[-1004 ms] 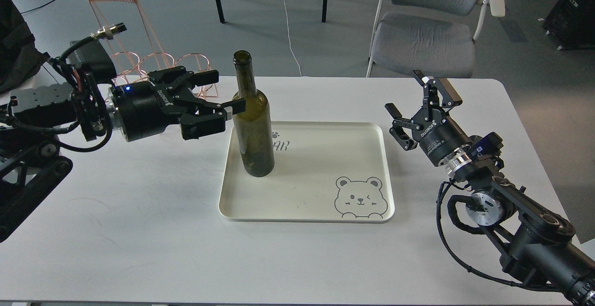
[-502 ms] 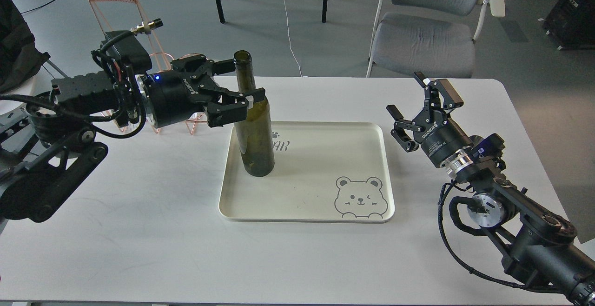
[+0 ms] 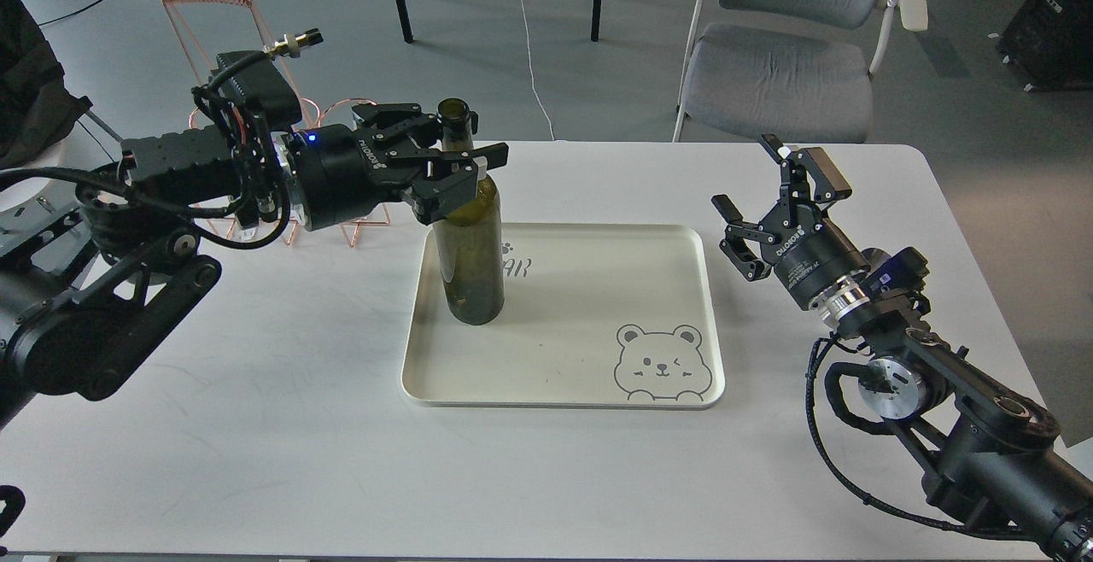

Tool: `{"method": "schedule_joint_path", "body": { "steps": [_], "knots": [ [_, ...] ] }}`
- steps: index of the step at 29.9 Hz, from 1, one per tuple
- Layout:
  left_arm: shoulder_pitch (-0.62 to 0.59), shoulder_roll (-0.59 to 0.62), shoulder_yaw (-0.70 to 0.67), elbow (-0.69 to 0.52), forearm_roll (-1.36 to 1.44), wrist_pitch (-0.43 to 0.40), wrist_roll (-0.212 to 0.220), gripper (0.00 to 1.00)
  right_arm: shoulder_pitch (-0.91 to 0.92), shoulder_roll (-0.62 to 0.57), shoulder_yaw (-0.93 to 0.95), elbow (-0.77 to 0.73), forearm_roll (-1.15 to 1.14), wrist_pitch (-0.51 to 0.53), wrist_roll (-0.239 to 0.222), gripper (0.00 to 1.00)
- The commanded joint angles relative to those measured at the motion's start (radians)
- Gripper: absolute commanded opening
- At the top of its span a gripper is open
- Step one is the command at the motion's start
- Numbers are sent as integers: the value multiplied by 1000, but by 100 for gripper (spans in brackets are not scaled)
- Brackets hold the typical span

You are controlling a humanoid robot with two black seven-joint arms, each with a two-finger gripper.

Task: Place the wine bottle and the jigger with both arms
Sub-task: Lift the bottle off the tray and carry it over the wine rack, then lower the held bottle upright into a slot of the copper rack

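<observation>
The wine bottle [image 3: 468, 237], dark olive-green, stands in the left part of the cream tray [image 3: 683, 246], nearly upright. My left gripper [image 3: 483, 138] comes in from the left at neck height. One finger is behind the neck, the other crosses in front at the shoulder, and they are closed in on the bottle. My right gripper [image 3: 751, 195] hovers open and empty above the table, right of the tray. The jigger is not in view.
A copper wire rack [image 3: 213, 24] stands at the table's back left, behind my left arm. A bear drawing marks the tray's front right corner. A grey chair [image 3: 786, 67] and table legs stand beyond the far edge.
My left gripper has moved right from beside the bottle to its neck and narrowed around it. The bottle's top has shifted slightly right. My right arm has barely moved.
</observation>
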Motion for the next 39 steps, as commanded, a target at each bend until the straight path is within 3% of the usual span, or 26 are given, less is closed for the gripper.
{"method": "schedule_joint_path", "body": {
  "steps": [1,11,16,27,39],
  "knots": [
    [-13,0,3,0,0,5,0,8,1,0,0,1,0,-1,0,97],
    [-221,17,4,0,-71,-6,0,9,-1,0,-2,1,-1,-2,0,97],
    [-312,109,6,54,-117,-25,0,10,-1,0,-5,1,-1,-10,0,97],
    [-390,230,6,261,-146,-37,0,11,-2,2,-9,1,-12,-10,0,97],
    [-399,217,82,383,-183,-25,0,11,-10,2,-9,1,-20,-12,0,97]
  ]
}}
